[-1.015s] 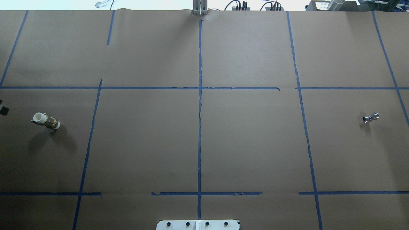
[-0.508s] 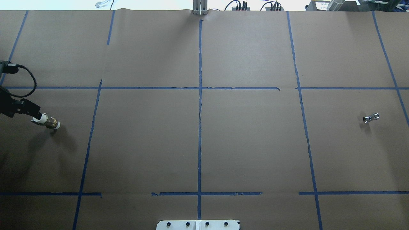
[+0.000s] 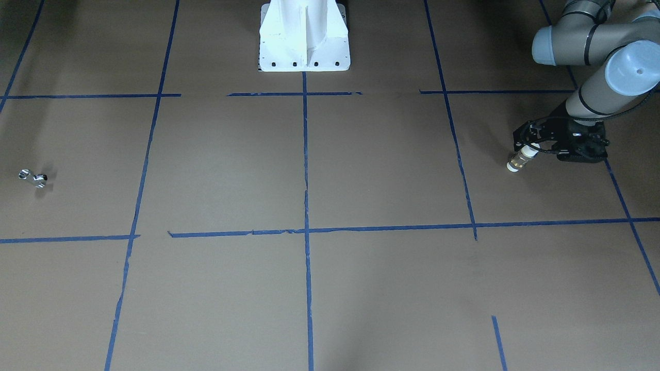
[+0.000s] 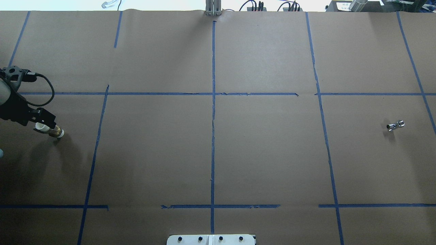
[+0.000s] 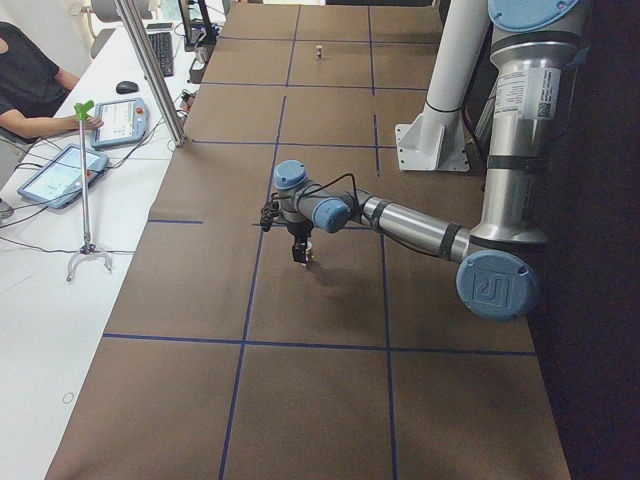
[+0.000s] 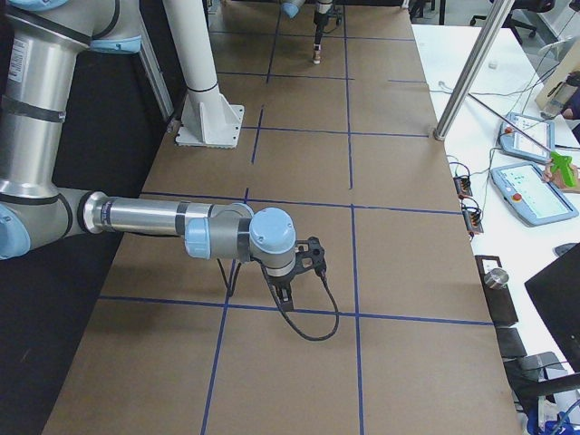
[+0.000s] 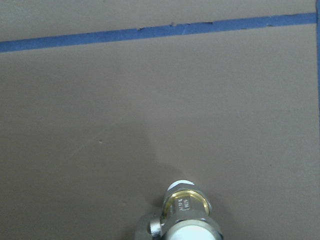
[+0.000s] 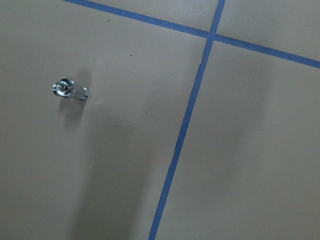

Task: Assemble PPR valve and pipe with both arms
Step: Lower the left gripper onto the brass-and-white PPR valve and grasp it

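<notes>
The PPR valve point(image 4: 51, 130) point(image 3: 520, 159), white ends with a brass middle, stands on the brown paper at the table's far left. My left gripper point(image 4: 43, 119) point(image 3: 533, 147) is right at its upper white end and looks open, its fingers spread. The left wrist view shows the PPR valve point(image 7: 187, 215) at the bottom edge, with no fingers in it. The pipe point(image 4: 395, 125) point(image 3: 33, 178) point(image 8: 67, 90), a small chrome piece, lies alone at the far right. My right gripper point(image 6: 285, 304) shows only in the exterior right view, so I cannot tell its state.
Blue tape lines point(image 4: 213, 102) split the paper-covered table into squares. The robot's white base plate point(image 4: 211, 239) sits at the near middle edge. Beside the table stand a metal post point(image 5: 150, 70), tablets point(image 5: 60, 175) and a seated person point(image 5: 30, 85).
My left arm has come in from the left edge and its gripper has reached the valve's white end. The valve and the pipe have not moved.
</notes>
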